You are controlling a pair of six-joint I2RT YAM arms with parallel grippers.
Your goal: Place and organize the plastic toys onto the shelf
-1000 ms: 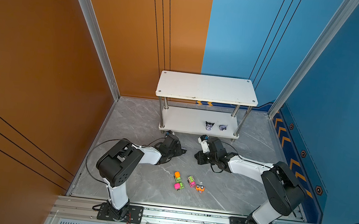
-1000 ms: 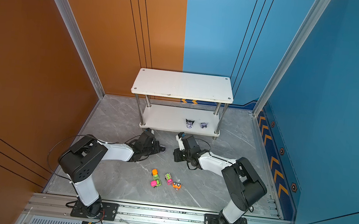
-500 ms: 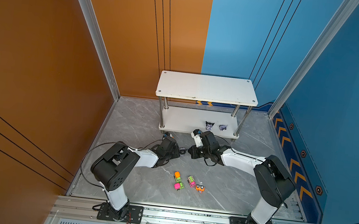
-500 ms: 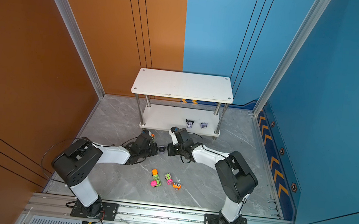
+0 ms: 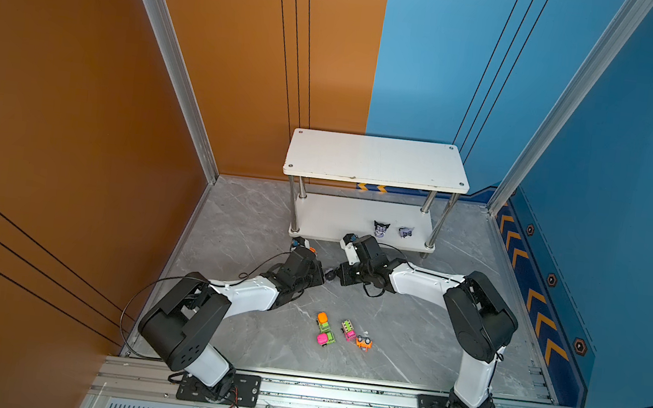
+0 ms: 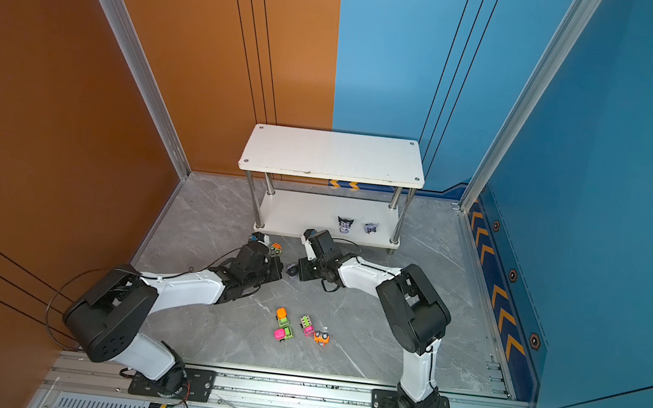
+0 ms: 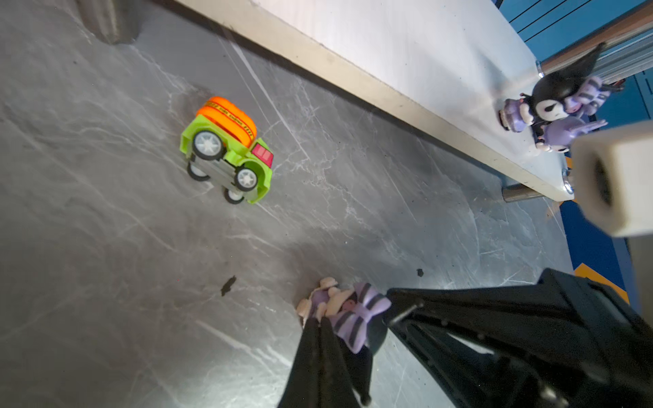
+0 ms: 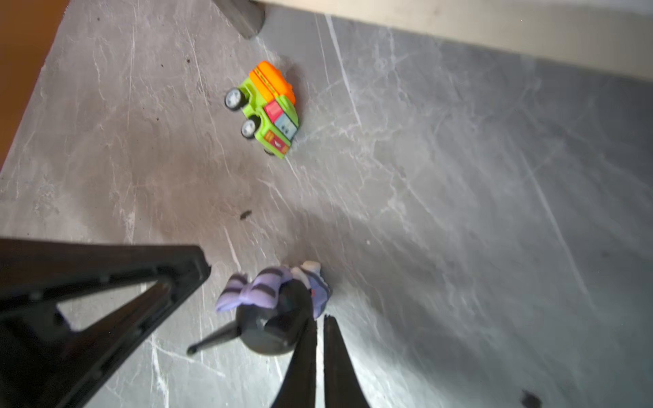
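Grey marbled floor (image 5: 407,327) bears a lilac-and-black figurine (image 7: 349,311) lying in front of the shelf (image 5: 375,160), caught between the tips of the left gripper (image 7: 319,323) and the right gripper (image 8: 319,323). They meet it from opposite sides, touching or all but touching, each with its fingers (image 8: 335,360) pressed together and nothing clamped between them. Near it, by the shelf's left front corner, a green-and-orange car (image 7: 226,148) is on the floor; two more figurines (image 5: 381,228) stand on the lower board (image 5: 335,218) toward its right end, while four cars (image 5: 325,339) cluster on the floor farther from the shelf, well apart from both grippers.
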